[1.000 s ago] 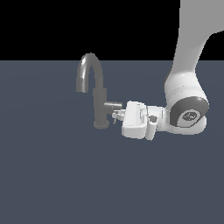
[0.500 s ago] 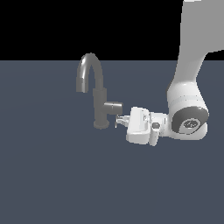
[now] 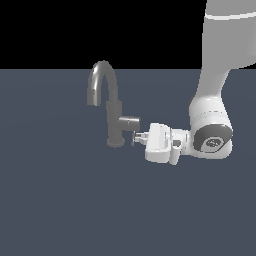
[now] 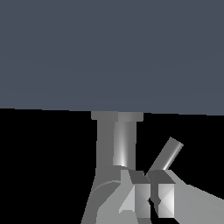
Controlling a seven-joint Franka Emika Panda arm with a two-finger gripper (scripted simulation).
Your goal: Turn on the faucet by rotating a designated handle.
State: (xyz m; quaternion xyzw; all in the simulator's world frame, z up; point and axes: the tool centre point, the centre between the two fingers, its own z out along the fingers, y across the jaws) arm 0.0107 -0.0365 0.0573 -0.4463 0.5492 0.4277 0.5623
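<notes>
Faucet (image 3: 114,117), dark grey with an arched gooseneck spout, standing upright on the blue-grey surface (image 3: 60,200) toward the exterior view's left of centre. Its handle (image 3: 129,122), a short horizontal stub, projects from the upright body toward the exterior view's right, so its long axis points almost straight at the tool (image 3: 137,138). The tool, carried by the white arm (image 3: 212,135) entering from the exterior view's right, lies level with the surface and just below the free end of the stub; the thin lever pin (image 4: 166,154) slants away from the fingertips in the wrist view. The fingertips (image 4: 135,194) sit close together at the base of that pin, and appear closed on or against it, though firm contact cannot be confirmed from either view. As a judgement, the coming move depends on this alignment: the handle lies to the exterior view's left of the tool, along the tool's own axis, so turning should come from sweeping the pin around the stub.
</notes>
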